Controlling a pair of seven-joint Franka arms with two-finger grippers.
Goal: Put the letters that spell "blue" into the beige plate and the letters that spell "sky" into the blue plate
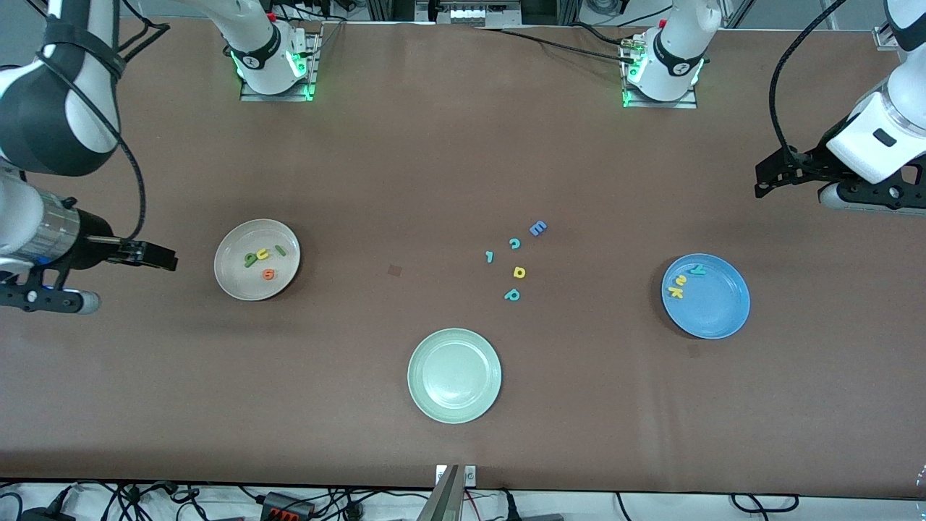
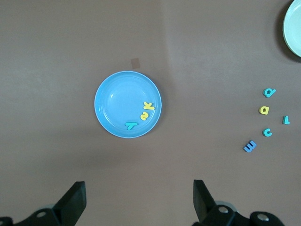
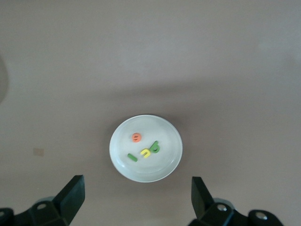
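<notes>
Fingers of both grippers stand wide apart and hold nothing: the left gripper hangs above the tabletop by the blue plate, the right gripper by the beige plate. Letters b, u, l, e lie in the beige plate; s, k, y lie in the blue one. Sorting looks complete, so the sound move is to stay clear of both plates and leave the spare letters on the tabletop.

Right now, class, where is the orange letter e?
The orange e lies in the beige plate toward the right arm's end of the table, nearer the front camera than the yellow u beside it.
</notes>
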